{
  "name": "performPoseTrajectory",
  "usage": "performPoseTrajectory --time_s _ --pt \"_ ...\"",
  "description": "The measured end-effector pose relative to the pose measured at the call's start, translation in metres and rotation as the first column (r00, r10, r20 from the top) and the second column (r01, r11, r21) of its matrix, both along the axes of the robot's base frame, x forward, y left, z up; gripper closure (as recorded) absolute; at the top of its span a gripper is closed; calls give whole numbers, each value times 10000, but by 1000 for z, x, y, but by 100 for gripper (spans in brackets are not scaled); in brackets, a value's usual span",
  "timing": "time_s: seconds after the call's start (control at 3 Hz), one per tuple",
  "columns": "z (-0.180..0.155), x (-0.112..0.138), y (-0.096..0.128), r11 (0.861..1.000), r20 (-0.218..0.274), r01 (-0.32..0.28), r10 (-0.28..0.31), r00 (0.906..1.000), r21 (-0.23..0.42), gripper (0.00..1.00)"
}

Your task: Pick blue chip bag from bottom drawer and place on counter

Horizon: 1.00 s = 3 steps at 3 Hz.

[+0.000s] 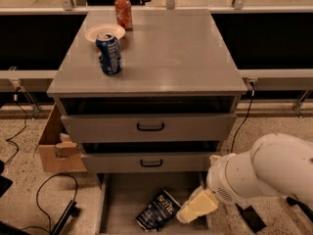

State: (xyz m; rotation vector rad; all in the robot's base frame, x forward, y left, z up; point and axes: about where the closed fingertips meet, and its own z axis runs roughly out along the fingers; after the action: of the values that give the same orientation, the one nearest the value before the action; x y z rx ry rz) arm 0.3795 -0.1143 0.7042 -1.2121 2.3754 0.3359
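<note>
bag: blue chip bag (pixel 157 209) lies flat in the open bottom drawer (pixel 126 195), right of middle
axis: long axis diagonal, lower-left to upper-right, lettering side up
gripper: gripper (pixel 196 207) low over the drawer, just beside the bag's right edge; fully open
handling: probably light, crinkly foil, slippery, contents crush easily
grip: pinch a crimped end or side edge, gentle squeeze
target: counter (pixel 166 48), well above
</note>
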Motion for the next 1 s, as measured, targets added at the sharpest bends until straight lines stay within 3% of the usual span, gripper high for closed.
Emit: performPoseTrajectory --time_s 0.33,0.67,1.0 --pt "-36 0 27 9982 -387 -430 447 9983 425 0" --pt "-107 2 60 9912 -782 -924 1000 9919 952 0" --pt "-192 22 80 9881 -966 -1070 1178 9883 1103 0"
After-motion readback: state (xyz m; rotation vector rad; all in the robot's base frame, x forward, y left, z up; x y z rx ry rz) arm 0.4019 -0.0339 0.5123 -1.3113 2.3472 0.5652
